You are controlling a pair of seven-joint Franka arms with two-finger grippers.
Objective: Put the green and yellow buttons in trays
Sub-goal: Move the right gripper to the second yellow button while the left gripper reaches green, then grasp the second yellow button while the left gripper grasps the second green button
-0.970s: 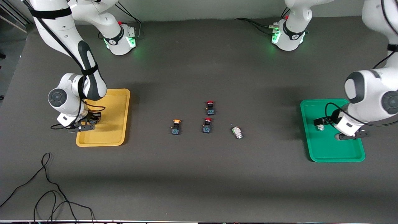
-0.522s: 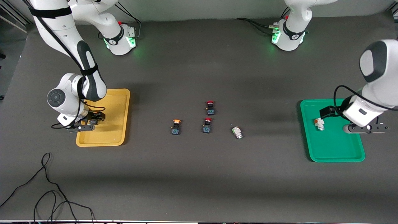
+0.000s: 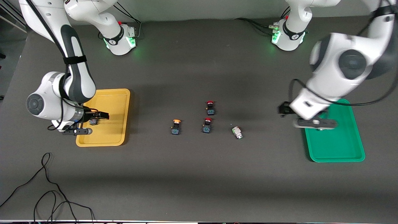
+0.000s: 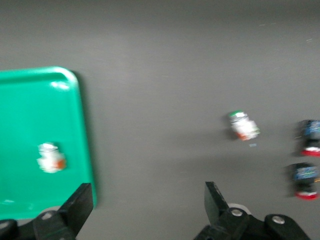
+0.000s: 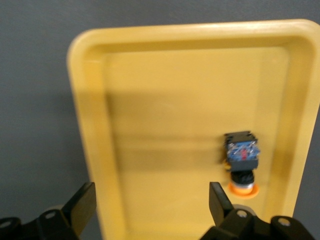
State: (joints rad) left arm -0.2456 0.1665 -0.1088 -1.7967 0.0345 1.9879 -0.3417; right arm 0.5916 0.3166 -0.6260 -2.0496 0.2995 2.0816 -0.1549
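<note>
Your right gripper (image 5: 150,212) hangs empty over the yellow tray (image 3: 119,93), fingers spread wide, with one yellow button (image 5: 241,160) lying in the tray beside them. Your left gripper (image 4: 145,207) is up over the green tray's (image 4: 85,150) inner edge, also wide open and holding nothing, and a green button (image 4: 50,157) lies in that tray. On the table between the trays you have a yellow button (image 3: 176,127), two red buttons (image 3: 210,107) at its three o'clock, and a green button (image 3: 237,132) toward the green tray.

light: even, overhead | shadows: soft | left wrist view: motion-blurred
</note>
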